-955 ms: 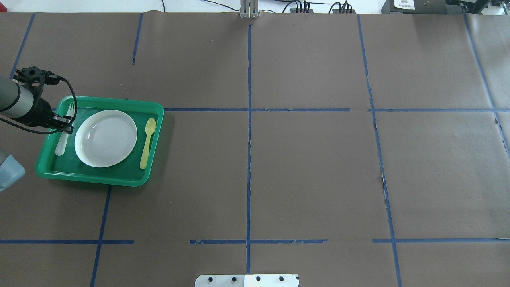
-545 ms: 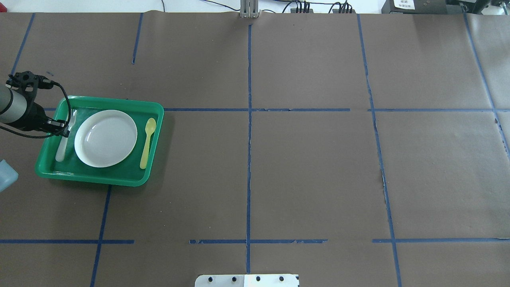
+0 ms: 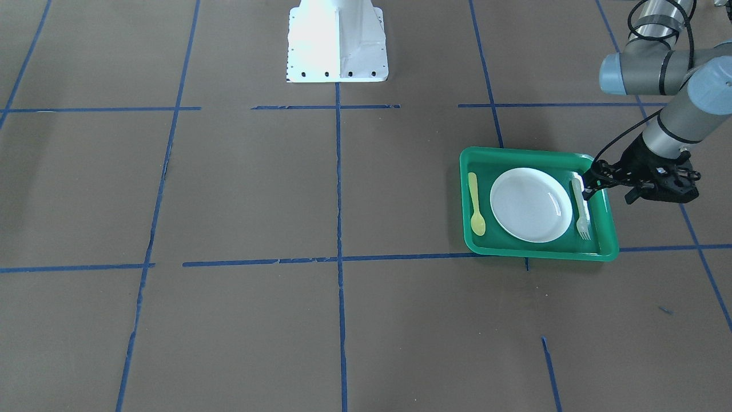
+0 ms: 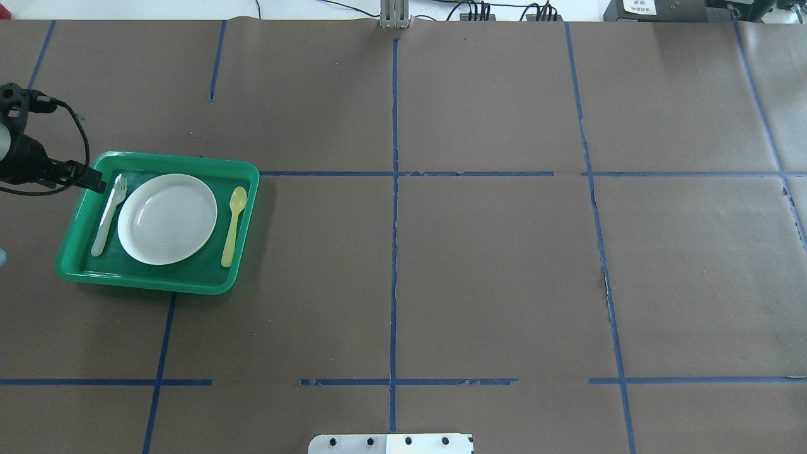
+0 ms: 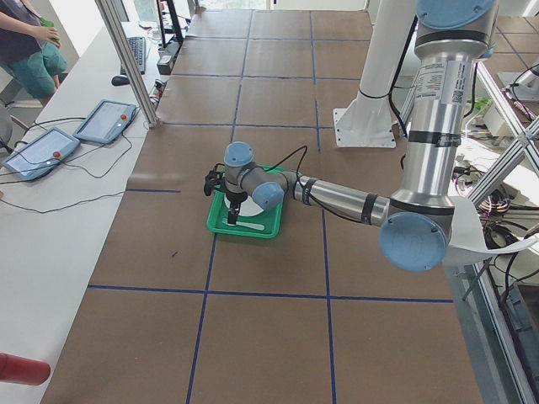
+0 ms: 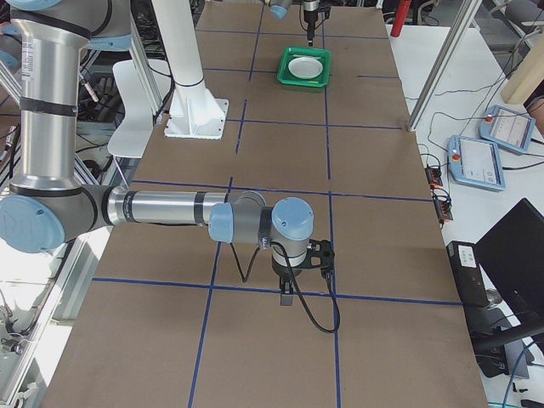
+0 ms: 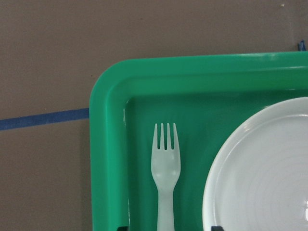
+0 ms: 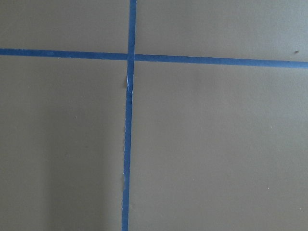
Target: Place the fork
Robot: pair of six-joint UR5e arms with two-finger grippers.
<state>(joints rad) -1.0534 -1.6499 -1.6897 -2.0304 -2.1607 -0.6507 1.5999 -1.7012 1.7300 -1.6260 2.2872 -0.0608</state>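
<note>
Fork (image 4: 108, 214) lying flat in the green tray (image 4: 145, 282), between the tray's wall and the white plate (image 4: 167, 219), tines pointing away from the robot, my left gripper (image 4: 96, 184) over the tray's rim, jaws spread and empty, right gripper (image 6: 287, 297) over brown table paper, I cannot tell its grip.

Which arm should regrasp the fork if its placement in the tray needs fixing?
Left. The left pincer hangs open at the green tray rim, right by the fork lying beside the white plate. The right pincer is at the far end of the table.
</note>
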